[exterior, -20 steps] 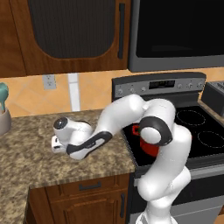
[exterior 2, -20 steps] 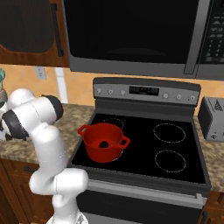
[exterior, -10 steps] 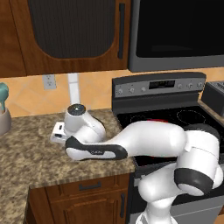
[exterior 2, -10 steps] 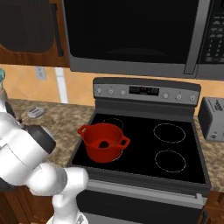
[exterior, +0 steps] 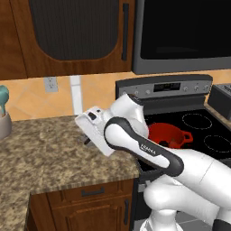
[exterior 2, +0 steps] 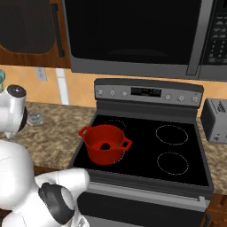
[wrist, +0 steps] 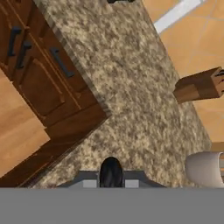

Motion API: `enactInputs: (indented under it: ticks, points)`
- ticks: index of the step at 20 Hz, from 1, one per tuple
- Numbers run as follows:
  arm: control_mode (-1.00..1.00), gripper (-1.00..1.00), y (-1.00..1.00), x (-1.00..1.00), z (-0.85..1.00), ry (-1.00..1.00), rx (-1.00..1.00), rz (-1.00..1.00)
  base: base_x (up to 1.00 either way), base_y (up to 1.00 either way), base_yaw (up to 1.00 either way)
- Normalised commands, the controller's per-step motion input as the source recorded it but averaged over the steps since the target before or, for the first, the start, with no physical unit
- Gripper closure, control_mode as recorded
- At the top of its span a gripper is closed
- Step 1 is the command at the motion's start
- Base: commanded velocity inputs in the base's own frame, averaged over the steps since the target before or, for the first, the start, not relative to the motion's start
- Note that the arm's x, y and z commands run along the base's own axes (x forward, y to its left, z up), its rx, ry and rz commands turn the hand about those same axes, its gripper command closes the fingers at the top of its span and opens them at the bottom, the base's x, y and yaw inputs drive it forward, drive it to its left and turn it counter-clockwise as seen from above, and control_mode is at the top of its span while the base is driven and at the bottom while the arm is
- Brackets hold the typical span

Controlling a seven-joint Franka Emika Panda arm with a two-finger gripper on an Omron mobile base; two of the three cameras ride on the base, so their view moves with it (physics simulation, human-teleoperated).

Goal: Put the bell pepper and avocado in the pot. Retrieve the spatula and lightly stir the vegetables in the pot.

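The red pot [exterior 2: 105,144] stands on the front left burner of the stove, also seen past my arm [exterior: 168,135]. A dark avocado [exterior 2: 105,145] lies inside it. I cannot make out the bell pepper against the pot's red inside. The spatula [exterior 2: 35,117] is held above the granite counter left of the stove, and its dark end shows between my gripper's fingers in the hand view [wrist: 120,1]. My gripper [wrist: 111,171] is shut on the spatula. It hangs over the counter [exterior: 86,140].
A beige utensil holder [exterior: 3,122] with a teal utensil stands at the counter's far left, also in the hand view [wrist: 204,168]. A wooden knife block [wrist: 199,85] sits by the wall. A toaster [exterior 2: 216,119] is right of the stove. Drawers [wrist: 41,65] lie below the counter edge.
The arm has swung round, its elbow now low in front of the stove. The hand has moved right along the counter, toward the stove. The pot has stayed put.
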Motion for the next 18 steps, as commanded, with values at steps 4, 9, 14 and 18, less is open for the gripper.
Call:
enactInputs:
  ticks: [4,9,14,18]
  points:
    - [-1.00,1.00,-0.39,-0.66,0.92,0.27,0.55,-0.29,0.00,0.00,0.00]
    - [-1.00,1.00,-0.60,-0.47,0.61,0.31,0.50,-0.34,0.00,0.00,0.00]
    - [-1.00,1.00,-0.90,-0.09,0.40,0.31,0.41,-0.39,0.00,0.00,0.00]
    - [-1.00,1.00,-0.83,0.13,0.35,0.13,0.25,-0.47,0.00,0.00,0.00]
